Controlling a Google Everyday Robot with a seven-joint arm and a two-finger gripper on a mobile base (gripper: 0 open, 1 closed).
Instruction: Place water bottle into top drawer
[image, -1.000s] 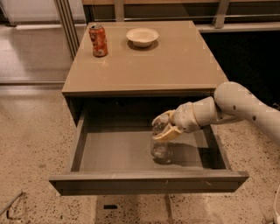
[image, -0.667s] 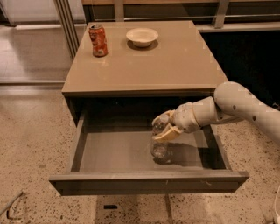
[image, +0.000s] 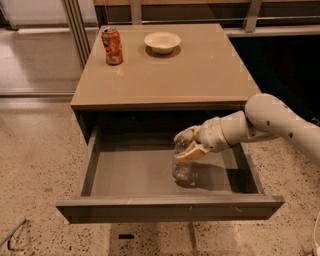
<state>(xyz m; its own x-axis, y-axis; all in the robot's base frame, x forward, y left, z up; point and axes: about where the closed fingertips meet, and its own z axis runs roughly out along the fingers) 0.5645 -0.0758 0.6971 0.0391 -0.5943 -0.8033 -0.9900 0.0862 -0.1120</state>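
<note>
In the camera view, little has changed over the last second. The gripper sits where it was, low inside the open drawer, and the bottle has not shifted either. The fingers are opening around the bottle's upper part, near the cap, with its clear body straight below the hand. The base looks to be touching the drawer floor, or just off it; I cannot tell which. The bottle is roughly upright, with bare drawer floor stretching away to the hand's left and the drawer's front panel near, toward the camera. The arm reaches in from the right, over the drawer's side wall. The can and bowl stand well apart from the hand, up on the cabinet top beyond it and out of the way. The stillness suggests the lowering is done and the task is nearly finished — the bottle is already within the drawer, and the release is under way. The risk is that opening the grip tips a tall, light bottle — letting go gently and lifting straight up would suit.
</note>
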